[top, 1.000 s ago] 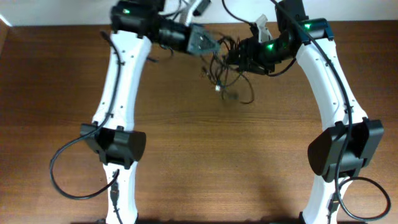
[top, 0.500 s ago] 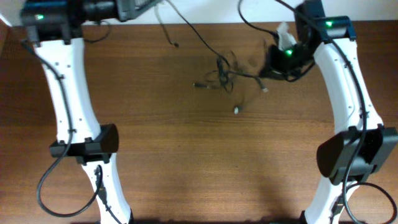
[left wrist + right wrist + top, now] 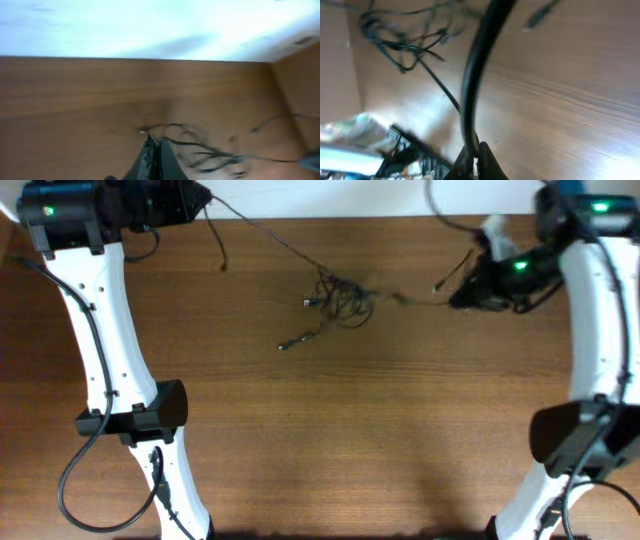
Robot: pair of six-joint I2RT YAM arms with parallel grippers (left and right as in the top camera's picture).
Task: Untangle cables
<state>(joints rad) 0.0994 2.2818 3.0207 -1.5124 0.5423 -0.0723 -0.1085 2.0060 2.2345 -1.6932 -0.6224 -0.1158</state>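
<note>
While the cables [image 3: 340, 295] hang knotted in a small black clump above the table [image 3: 350, 440], toward 12 o'clock from its middle, each arm has a strand of them. One thin strand runs in a nearly straight line toward 10 o'clock into the left gripper [image 3: 192, 200] at the far left corner. The left wrist view shows its fingers [image 3: 150, 157] pressed together, with a thin cord leaving the tips. Another strand leads toward 3 o'clock to the right gripper [image 3: 462, 292], whose fingers [image 3: 482, 160] are pinched on a black cord. A plug end [image 3: 284, 346] trails from the clump toward 8 o'clock, hanging above the wood.
</note>
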